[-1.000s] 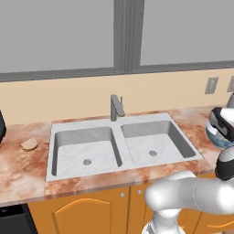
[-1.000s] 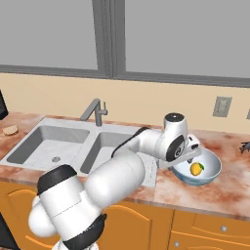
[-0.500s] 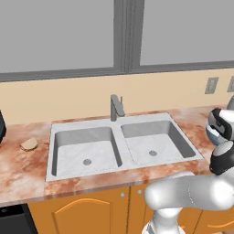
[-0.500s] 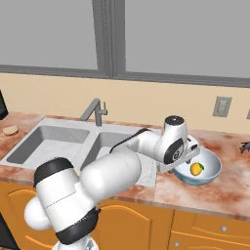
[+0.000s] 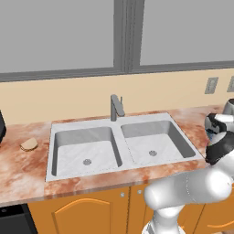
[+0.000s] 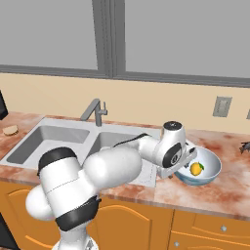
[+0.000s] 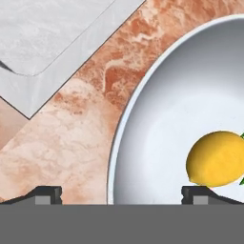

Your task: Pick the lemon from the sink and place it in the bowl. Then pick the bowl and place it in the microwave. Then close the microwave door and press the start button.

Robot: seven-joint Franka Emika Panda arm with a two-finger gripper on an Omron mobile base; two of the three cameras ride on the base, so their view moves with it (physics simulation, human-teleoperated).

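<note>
Gripping the bowl rim: where it could slip

We see the lemon [image 7: 216, 158] lying inside the bowl [image 7: 157, 143], toward one side of its white floor, so the next job, as we judge it, is lifting the bowl itself. Our gripper [image 7: 121, 193] hangs low over the near rim with its jaws spread wide and empty; one fingertip sits outside the rim over the counter [image 7: 71, 143], the other inside, close to the fruit.

We judge three risks. If we close on the rim with the inner finger this near the lemon, we may pinch or nudge the fruit and roll it. A smooth, curved ceramic wall held at one edge can tilt once lifted, and the lemon could tumble out. A hard push down could also skid the bowl along the stone, since it stands on a narrow foot.

For room, we read the right base view: the bowl [image 6: 197, 171] stands on the counter just beside the sink [image 6: 58, 141], near the front edge. Counter behind it and to the far side looks free, except a small dark object [image 6: 245, 146] near the wall.
</note>
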